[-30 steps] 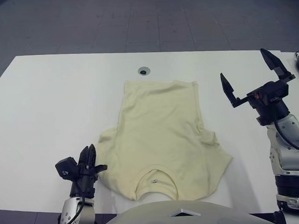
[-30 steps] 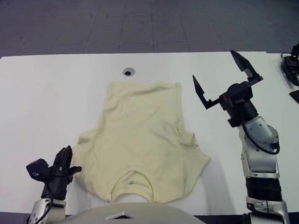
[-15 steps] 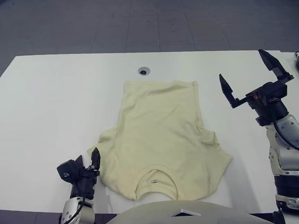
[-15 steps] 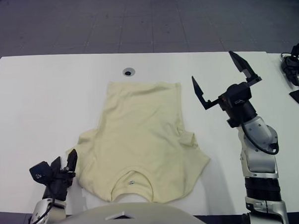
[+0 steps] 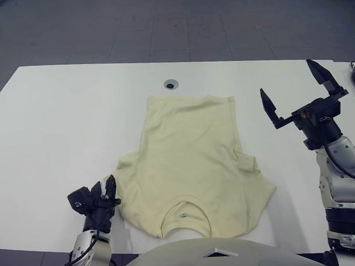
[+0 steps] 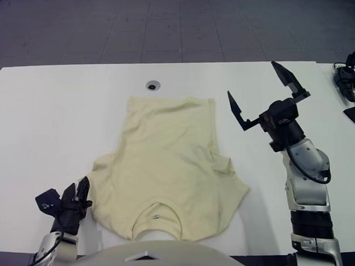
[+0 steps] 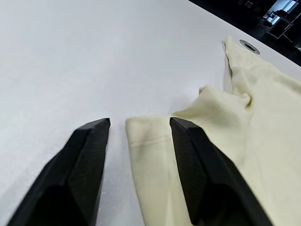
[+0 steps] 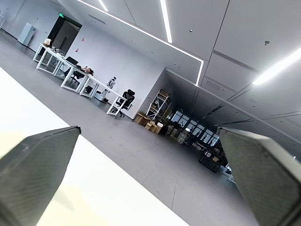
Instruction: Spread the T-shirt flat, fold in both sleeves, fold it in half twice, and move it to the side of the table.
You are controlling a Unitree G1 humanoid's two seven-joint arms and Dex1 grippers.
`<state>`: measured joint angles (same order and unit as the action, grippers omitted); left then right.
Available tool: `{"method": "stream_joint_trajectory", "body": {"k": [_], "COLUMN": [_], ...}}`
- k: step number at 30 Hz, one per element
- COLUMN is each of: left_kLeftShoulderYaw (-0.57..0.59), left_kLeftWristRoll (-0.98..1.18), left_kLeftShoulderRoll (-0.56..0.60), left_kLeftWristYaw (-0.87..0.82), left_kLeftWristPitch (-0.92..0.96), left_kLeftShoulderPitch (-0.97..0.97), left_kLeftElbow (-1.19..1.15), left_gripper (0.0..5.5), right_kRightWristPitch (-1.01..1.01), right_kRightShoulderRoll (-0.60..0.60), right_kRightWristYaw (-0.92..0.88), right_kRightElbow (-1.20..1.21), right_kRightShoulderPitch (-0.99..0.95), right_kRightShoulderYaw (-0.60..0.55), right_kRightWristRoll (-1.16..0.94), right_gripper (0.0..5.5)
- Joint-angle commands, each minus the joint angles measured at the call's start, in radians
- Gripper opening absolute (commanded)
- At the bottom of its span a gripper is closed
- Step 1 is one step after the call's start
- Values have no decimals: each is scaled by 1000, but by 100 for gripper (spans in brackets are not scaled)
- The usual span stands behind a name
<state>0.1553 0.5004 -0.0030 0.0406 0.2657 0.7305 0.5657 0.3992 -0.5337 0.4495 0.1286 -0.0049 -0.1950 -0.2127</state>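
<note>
A pale yellow T-shirt lies on the white table, collar toward me and hem at the far end. Its right sleeve lies spread out to the right, and its left sleeve sticks out near the front edge. My left gripper is low at the front left, open, with the sleeve's edge between its fingers in the left wrist view. My right gripper is raised above the table to the right of the shirt, wide open, holding nothing.
A round grommet hole sits in the table just beyond the shirt's hem. Dark cables and gear lie at the table's far right edge. Bare table stretches to the left of the shirt.
My left gripper dropped lower, opened, and came up to the left sleeve's edge. The right arm has barely moved.
</note>
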Motion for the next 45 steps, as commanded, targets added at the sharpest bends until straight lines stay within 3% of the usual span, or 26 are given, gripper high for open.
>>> {"method": "stream_joint_trajectory", "body": {"k": [1, 10, 16, 22, 30, 38, 45], "left_kLeftShoulderYaw": [-15, -13, -14, -116, -233, -406, -477], "left_kLeftWristRoll": [4, -5, -43, -210, -461, -703, -810], "left_kLeftShoulderRoll": [-11, -21, -25, 2, 85, 218, 300], "left_kLeftWristYaw": [-5, -2, 2, 84, 130, 199, 223], "left_kLeftWristPitch": [39, 31, -18, -239, -398, -473, -490], "left_kLeftShoulderPitch": [16, 9, 11, 63, 95, 93, 70], "left_kLeftElbow": [-21, -26, -27, 56, 34, -4, -67], "left_gripper": [162, 7, 7, 7, 7, 7, 7], "right_kRightWristPitch": [0, -2, -5, -7, -9, -9, -7], "right_kRightShoulderRoll": [1, 3, 6, 8, 18, 25, 27], "right_kRightWristYaw": [11, 17, 16, 14, 12, 12, 11], "right_kRightElbow": [-6, -10, -8, -5, -3, -3, -13], "right_kRightShoulderPitch": [-14, -20, -19, -18, -19, -18, -14], "right_kRightShoulderYaw": [-7, -4, -1, -1, 4, 8, 3], "right_kRightWristRoll": [5, 8, 9, 11, 19, 24, 29], "right_gripper": [540, 540, 540, 540, 540, 540, 540]}}
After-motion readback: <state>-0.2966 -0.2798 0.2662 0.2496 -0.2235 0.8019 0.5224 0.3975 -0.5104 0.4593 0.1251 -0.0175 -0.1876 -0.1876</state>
